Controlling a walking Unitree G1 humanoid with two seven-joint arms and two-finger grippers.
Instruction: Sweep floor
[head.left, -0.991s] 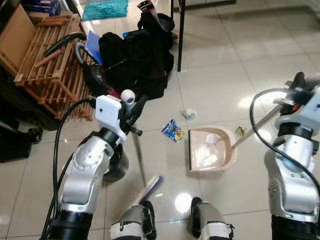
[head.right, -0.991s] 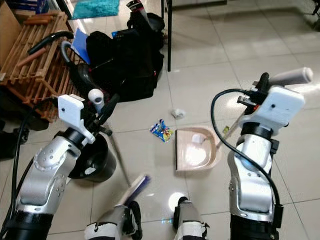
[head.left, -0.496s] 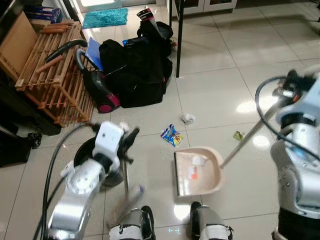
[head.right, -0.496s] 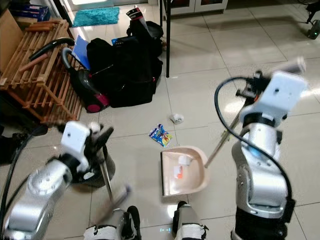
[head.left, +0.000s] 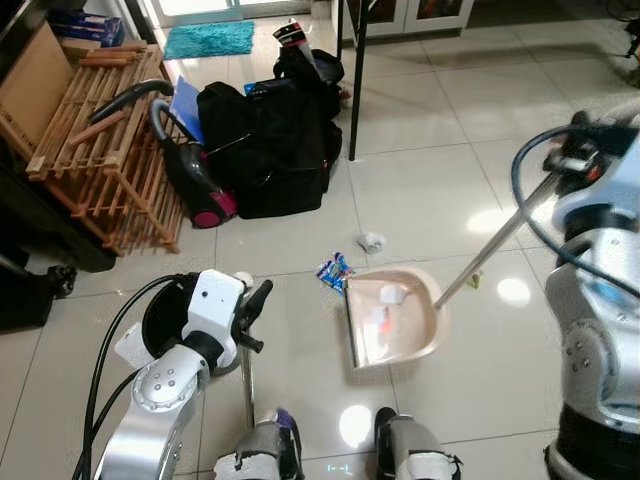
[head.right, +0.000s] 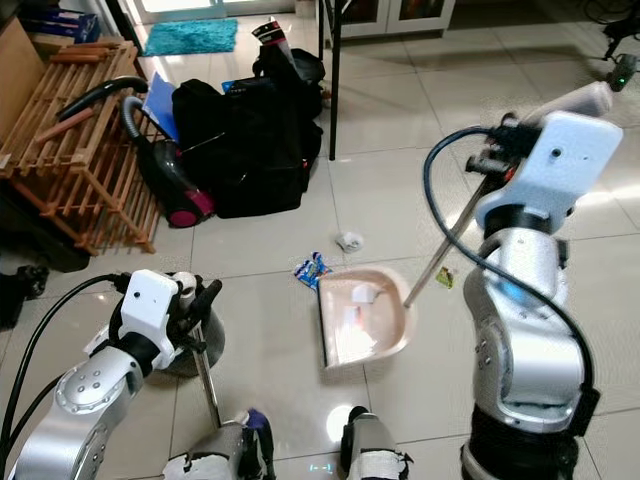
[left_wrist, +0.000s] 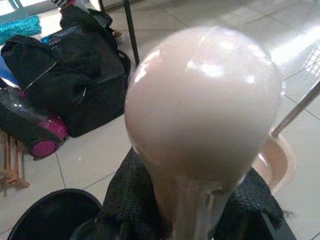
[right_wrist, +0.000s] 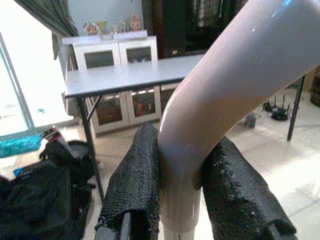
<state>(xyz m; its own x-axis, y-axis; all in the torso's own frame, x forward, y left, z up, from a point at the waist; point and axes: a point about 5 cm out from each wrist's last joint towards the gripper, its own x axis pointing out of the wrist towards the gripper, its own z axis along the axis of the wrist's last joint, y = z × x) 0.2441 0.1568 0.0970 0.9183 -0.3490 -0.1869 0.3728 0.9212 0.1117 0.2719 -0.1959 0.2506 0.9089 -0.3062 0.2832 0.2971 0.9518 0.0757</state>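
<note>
My left gripper (head.left: 247, 303) is shut on the broom handle (head.left: 247, 380), which runs almost straight down to the brush (head.left: 284, 424) by my feet. The handle's rounded pale end (left_wrist: 200, 110) sits between the black pads (left_wrist: 125, 205). My right gripper (head.right: 503, 152) is shut on the dustpan handle (head.left: 492, 248); pads (right_wrist: 136, 180) clamp it. The beige dustpan (head.left: 392, 320) rests tilted on the tiles with white paper (head.left: 392, 294) inside. A blue snack wrapper (head.left: 333, 272) lies at its far corner, crumpled paper (head.left: 371, 241) beyond, a green scrap (head.left: 473, 280) beside the handle.
A black bin (head.left: 165, 312) stands by my left arm. Black bags (head.left: 275, 130), a vacuum cleaner (head.left: 190, 170) and a wooden rack (head.left: 100, 130) crowd the far left. A table leg (head.left: 355, 70) stands behind the bags. Open tiles (head.left: 440, 110) stretch to the right.
My left arm has dropped and the broom has swung from slanted to nearly upright, its brush drawn back to my feet. The dustpan has shifted left, up against the blue wrapper.
</note>
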